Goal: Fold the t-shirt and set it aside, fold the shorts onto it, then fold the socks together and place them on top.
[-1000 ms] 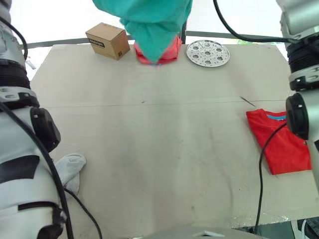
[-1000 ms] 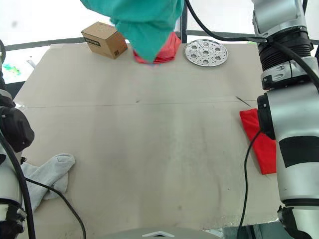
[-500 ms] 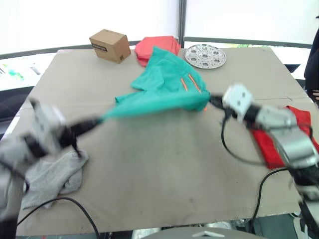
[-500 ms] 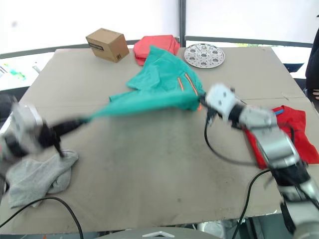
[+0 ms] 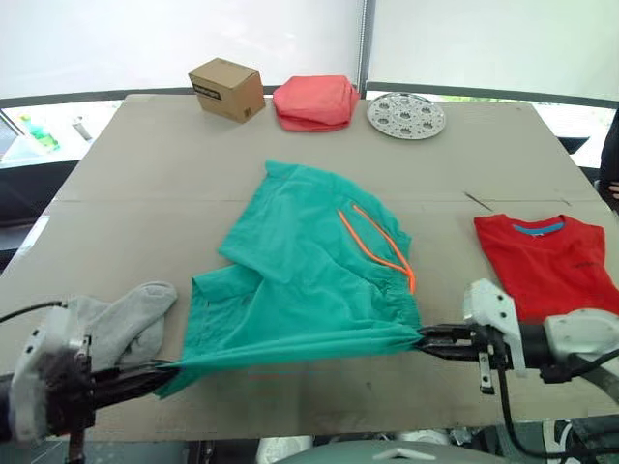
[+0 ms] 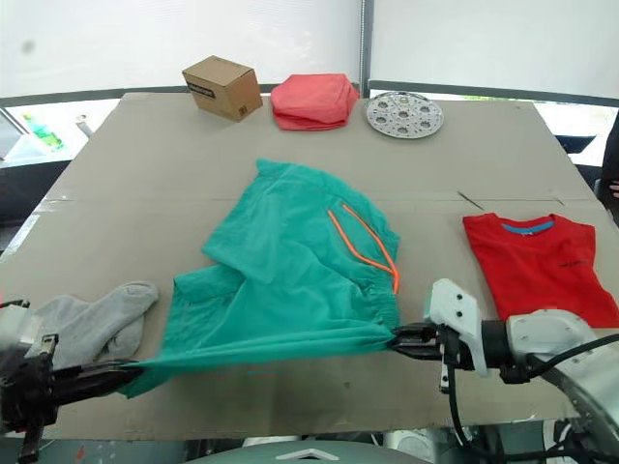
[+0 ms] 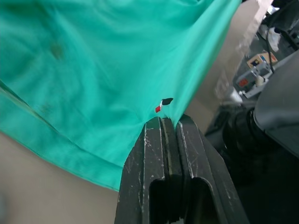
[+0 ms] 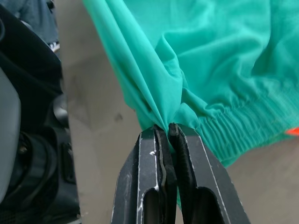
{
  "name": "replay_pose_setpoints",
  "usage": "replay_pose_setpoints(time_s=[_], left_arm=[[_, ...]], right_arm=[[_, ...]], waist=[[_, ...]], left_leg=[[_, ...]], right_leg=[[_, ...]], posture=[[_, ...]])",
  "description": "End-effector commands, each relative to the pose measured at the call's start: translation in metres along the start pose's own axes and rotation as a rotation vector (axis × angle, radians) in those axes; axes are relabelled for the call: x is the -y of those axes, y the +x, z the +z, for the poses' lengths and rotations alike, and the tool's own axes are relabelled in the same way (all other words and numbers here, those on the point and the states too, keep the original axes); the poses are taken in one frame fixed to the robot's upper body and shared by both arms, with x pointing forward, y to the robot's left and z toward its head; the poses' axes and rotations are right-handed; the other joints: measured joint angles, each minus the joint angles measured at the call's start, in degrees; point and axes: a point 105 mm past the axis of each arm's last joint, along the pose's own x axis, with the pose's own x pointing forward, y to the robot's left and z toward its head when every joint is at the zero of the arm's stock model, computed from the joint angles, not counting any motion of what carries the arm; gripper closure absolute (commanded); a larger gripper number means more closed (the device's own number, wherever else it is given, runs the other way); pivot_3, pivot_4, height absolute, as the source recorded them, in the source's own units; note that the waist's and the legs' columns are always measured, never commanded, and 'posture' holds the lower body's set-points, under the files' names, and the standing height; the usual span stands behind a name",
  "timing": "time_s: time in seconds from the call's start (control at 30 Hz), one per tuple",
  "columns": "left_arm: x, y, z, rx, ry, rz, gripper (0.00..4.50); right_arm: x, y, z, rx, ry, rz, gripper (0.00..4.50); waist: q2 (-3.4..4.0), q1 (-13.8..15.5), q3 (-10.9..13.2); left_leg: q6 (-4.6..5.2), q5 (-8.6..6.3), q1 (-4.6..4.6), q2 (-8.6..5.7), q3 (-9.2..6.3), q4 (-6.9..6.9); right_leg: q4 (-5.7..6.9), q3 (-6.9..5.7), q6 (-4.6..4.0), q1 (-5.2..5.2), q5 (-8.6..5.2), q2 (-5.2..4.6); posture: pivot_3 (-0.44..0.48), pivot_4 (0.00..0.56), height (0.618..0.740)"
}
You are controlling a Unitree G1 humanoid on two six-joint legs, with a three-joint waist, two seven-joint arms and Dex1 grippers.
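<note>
Teal-green fabric shorts point(image 5: 309, 280) lie spread on the tan surface point(image 5: 290, 155), between grey socks point(image 5: 121, 319) and red t-shirt point(image 5: 546, 261); left end effector point(image 5: 160, 372) and right end effector point(image 5: 426, 338), both low, pinch its near hem.

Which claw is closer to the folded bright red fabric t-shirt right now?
The right claw, pinching the teal-green fabric shorts just beside the bright red fabric t-shirt. The left claw grips their opposite corner, across the table.

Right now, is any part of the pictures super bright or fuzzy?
Left eye view: the windows behind the table are washed-out white. Left wrist view: the shorts look soft and fuzzy up close, while the left gripper stays sharp.
</note>
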Motion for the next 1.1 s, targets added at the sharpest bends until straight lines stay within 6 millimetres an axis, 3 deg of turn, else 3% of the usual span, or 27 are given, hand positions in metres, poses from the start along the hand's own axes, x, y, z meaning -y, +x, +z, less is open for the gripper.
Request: replay_pose_setpoints(time_s=[0.03, 0.23, 0.33, 0.5, 0.57, 0.73, 0.83, 1.1], left_arm=[[-0.002, -0.015, 0.001, -0.035, -0.041, 0.022, 4.50], [-0.001, -0.020, 0.008, -0.072, -0.069, -0.031, 4.50], [-0.011, -0.017, 0.027, -0.028, -0.061, -0.035, 4.50], [-0.046, 0.006, 0.066, 0.023, 0.046, 0.027, 4.50], [-0.077, 0.018, 0.081, 0.026, 0.149, 0.161, 4.50], [-0.124, 0.052, 0.146, 0.151, 0.400, 0.329, 4.50], [-0.140, 0.071, 0.179, 0.192, 0.509, 0.394, 4.50], [-0.169, 0.099, 0.223, 0.190, 0.767, 0.568, 4.50]], right_arm=[[0.017, -0.019, -0.001, -0.038, 0.037, -0.093, 4.46], [0.009, -0.026, -0.007, -0.071, 0.069, -0.047, 4.46], [0.016, -0.031, 0.001, -0.024, 0.095, -0.076, 4.46], [0.045, -0.039, 0.018, 0.022, 0.157, -0.159, 4.46], [0.059, -0.040, 0.023, 0.008, 0.172, -0.200, 4.46], [0.101, -0.034, 0.045, 0.012, 0.168, -0.342, 4.46], [0.124, -0.028, 0.060, 0.018, 0.137, -0.430, 4.46], [0.157, -0.012, 0.079, 0.006, 0.076, -0.556, 4.46]], waist=[[-0.01, 0.10, -0.01], [-0.03, 0.42, -0.01], [-0.01, 0.45, -0.01], [0.14, 0.64, 0.09], [0.18, 0.64, 0.10], [-0.08, 0.64, 0.05], [-0.14, 0.30, 0.04], [-0.16, 0.04, 0.03]], left_leg=[[-0.01, -0.01, 0.00, 0.00, 0.02, 0.00], [0.00, -0.04, -0.07, -0.05, -0.07, 0.00], [0.00, -0.04, -0.05, -0.05, -0.08, 0.02], [0.01, -0.03, -0.03, -0.10, -0.20, 0.06], [0.02, -0.03, -0.05, -0.16, -0.20, 0.07], [0.02, 0.00, -0.10, -0.45, -0.26, 0.00], [-0.26, 0.16, 0.05, -0.47, -0.20, 0.02], [-0.24, 0.15, -0.01, -0.48, 0.00, 0.00]], right_leg=[[0.00, 0.02, -0.02, 0.00, -0.01, 0.00], [-0.01, -0.04, -0.16, 0.00, -0.09, -0.01], [0.00, -0.03, -0.15, 0.02, -0.09, -0.01], [0.00, 0.02, -0.15, 0.06, -0.08, 0.03], [0.00, 0.07, -0.15, 0.07, -0.08, 0.04], [0.06, 0.20, -0.47, 0.12, 0.13, 0.24], [0.07, 0.22, -0.29, 0.31, 0.30, 0.33], [-0.09, 0.38, -0.21, 0.27, 0.31, 0.34]], posture=[[0.000, 0.150, 0.740], [0.000, 0.150, 0.740], [0.000, 0.150, 0.740], [0.000, 0.150, 0.740], [0.000, 0.150, 0.740], [0.000, 0.150, 0.740], [0.000, 0.150, 0.740], [0.000, 0.150, 0.740]])
